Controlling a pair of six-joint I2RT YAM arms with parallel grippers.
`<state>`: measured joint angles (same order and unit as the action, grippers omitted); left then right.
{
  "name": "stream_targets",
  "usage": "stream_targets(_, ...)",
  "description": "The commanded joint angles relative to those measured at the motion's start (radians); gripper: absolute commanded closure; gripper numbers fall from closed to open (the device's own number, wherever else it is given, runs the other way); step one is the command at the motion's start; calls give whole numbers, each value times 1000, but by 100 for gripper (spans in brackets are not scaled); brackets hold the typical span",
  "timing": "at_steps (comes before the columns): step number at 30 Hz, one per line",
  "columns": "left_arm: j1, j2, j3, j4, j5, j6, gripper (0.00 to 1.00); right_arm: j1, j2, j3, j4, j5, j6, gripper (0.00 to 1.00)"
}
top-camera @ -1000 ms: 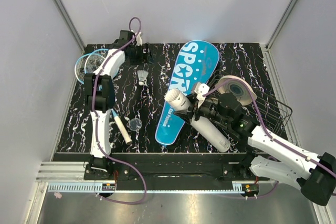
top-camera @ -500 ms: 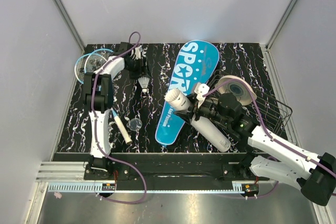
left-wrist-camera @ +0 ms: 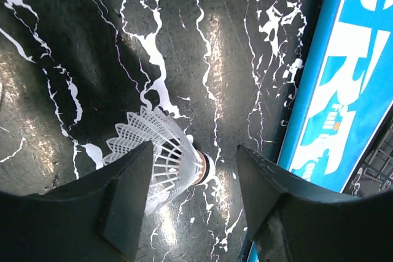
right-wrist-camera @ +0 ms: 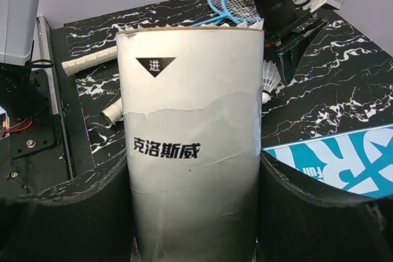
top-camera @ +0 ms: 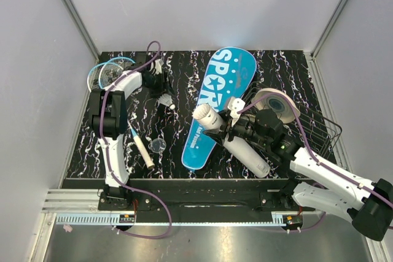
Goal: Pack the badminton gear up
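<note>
Two grippers are engaged, each on a separate item.

The left gripper [left-wrist-camera: 193,157] stands low over the black marble-patterned table [left-wrist-camera: 202,41]. Its jaws are parted, one finger on either side of a small white feather shuttlecock [left-wrist-camera: 153,151]. The shuttlecock lies on its side, with its skirt close beside one finger and its cork end toward the other. A gap shows at the cork, so I judge it bracketed but not yet clamped. It sits in the far left part of the table, between the light-blue-framed rackets [top-camera: 107,73] at the left edge and the blue racket-shaped cover [top-camera: 221,90], lettered "SPORT", in the middle.

The right gripper [right-wrist-camera: 195,231] is clenched on a long white cardboard tube [right-wrist-camera: 190,121], its fingers pressed to both sides of the barrel. From above, the tube is held slanted just beside the cover, with its upper end turned toward the left arm. In my judgement this presents the tube for loading, so that the shuttlecock can be fed in while the right arm only steadies it. That end is open.

The rackets and cover lie loose on the table, unpacked. A black wire basket [top-camera: 325,133] and a round pale roll [top-camera: 276,104] sit at the right, apart from the work.

Risk noted: the feathers crush easily, so the grip should be light.
</note>
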<state>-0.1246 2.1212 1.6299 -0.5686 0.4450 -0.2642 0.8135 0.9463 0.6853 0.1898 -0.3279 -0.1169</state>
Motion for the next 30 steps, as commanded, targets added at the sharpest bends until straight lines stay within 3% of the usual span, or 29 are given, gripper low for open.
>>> stream_targets(1, -6, -67, -37, 24, 8, -23, 41, 7, -12, -4, 57, -19, 3, 74)
stream_targets(7, -7, -96, -88, 7, 0, -56, 57, 6, -17, -18, 63, -14, 8, 74)
stream_targets(11, -7, -135, -120, 15, 17, -96, 86, 6, -15, -18, 63, -17, 13, 74)
stream_targets(14, -6, -228, -153, 29, 6, -118, 96, 6, -12, -12, 54, -17, 10, 74)
stream_targets(19, -6, -424, -169, 9, 61, -119, 100, 6, 23, 2, 57, -20, 6, 74)
stream_targets(23, -17, -595, -197, 12, 234, -119, 100, 6, 84, 37, 76, -36, 5, 74)
stream_targets(30, -136, -832, -225, -1, 369, -92, 100, 7, 196, 108, 103, -57, -4, 74)
